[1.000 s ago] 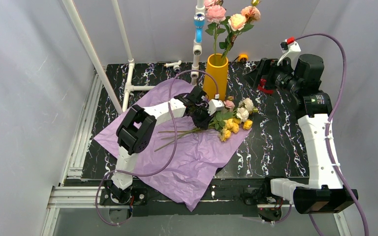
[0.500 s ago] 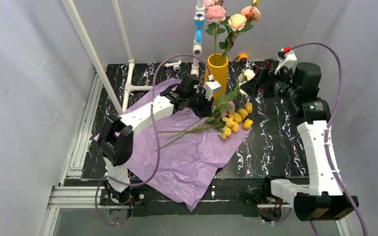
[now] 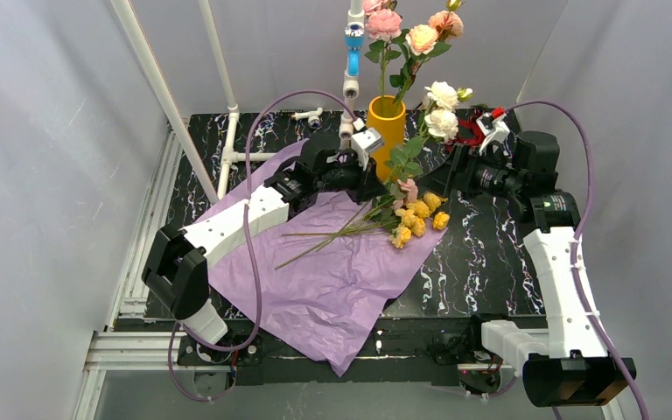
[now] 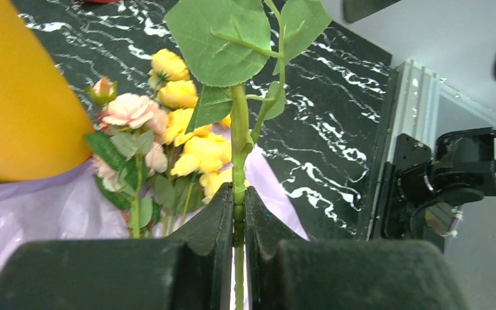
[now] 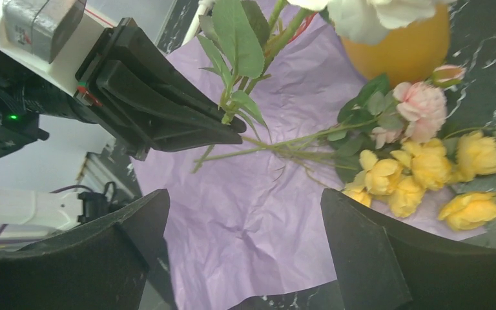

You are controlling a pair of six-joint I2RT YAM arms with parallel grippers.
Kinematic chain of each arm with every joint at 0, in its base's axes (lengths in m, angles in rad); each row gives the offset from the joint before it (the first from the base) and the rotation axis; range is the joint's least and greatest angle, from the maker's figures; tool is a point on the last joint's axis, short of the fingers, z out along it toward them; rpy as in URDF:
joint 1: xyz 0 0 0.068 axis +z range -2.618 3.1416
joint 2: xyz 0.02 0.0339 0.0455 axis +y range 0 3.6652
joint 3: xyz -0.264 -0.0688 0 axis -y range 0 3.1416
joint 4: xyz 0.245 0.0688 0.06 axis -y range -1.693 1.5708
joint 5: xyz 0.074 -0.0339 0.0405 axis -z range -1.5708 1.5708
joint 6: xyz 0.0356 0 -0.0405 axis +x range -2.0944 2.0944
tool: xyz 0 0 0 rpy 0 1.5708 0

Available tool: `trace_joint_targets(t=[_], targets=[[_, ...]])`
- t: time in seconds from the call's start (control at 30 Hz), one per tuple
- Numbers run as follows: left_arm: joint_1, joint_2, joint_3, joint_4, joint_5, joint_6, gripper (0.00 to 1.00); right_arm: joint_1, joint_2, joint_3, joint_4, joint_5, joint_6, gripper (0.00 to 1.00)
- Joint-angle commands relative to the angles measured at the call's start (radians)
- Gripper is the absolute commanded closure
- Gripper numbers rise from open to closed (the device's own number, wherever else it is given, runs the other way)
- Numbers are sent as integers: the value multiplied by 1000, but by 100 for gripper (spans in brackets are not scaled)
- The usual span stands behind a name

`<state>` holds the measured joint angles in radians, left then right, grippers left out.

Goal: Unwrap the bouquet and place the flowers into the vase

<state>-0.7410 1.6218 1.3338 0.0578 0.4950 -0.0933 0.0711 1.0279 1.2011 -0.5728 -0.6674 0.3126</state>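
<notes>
**A:** Start at the left. What's there?

**B:** The lilac wrapping paper lies spread flat on the counter, so the bouquet is already undone. Over the paper's far edge, the left pincer is clamped tight on one green stem. Its cream roses are lifted clear of the counter and show, from above, just right of the vase mouth.

**A:** So which step is this?

**B:** Carrying flowers over one stem at a time, I'd say. This stem is raised but not yet in the vase.

**A:** What does the vase hold?

**B:** Pink and peach roses stand upright in it. The vase itself stands at the paper's far edge, just beside the left pincer.

**A:** And further right?

**B:** Loose yellow and pink roses lie at the paper's right corner, with their stems pointing back to the left. Near them the right pincer hovers with its jaws wide, holding nothing.

**A:** What does the next move need?

**B:** Probably a handover, with the right pincer closing on the stem and the left one letting go. How much stalk hangs below the grip I can't tell.
</notes>
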Motion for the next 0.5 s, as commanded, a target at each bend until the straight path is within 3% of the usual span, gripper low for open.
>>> trace_joint_targets(t=[0.0, 0.07, 0.3, 0.47], targets=[[-54, -77, -12, 97, 4, -49, 100, -5, 24, 26, 95, -90, 97, 5], [-72, -81, -13, 109, -2, -61, 100, -5, 47, 49, 117, -111, 127, 8], [-133, -101, -14, 152, -21, -37, 100, -5, 89, 82, 155, -128, 164, 35], [-149, -122, -28, 156, -34, -7, 100, -8, 111, 124, 169, -123, 169, 76]])
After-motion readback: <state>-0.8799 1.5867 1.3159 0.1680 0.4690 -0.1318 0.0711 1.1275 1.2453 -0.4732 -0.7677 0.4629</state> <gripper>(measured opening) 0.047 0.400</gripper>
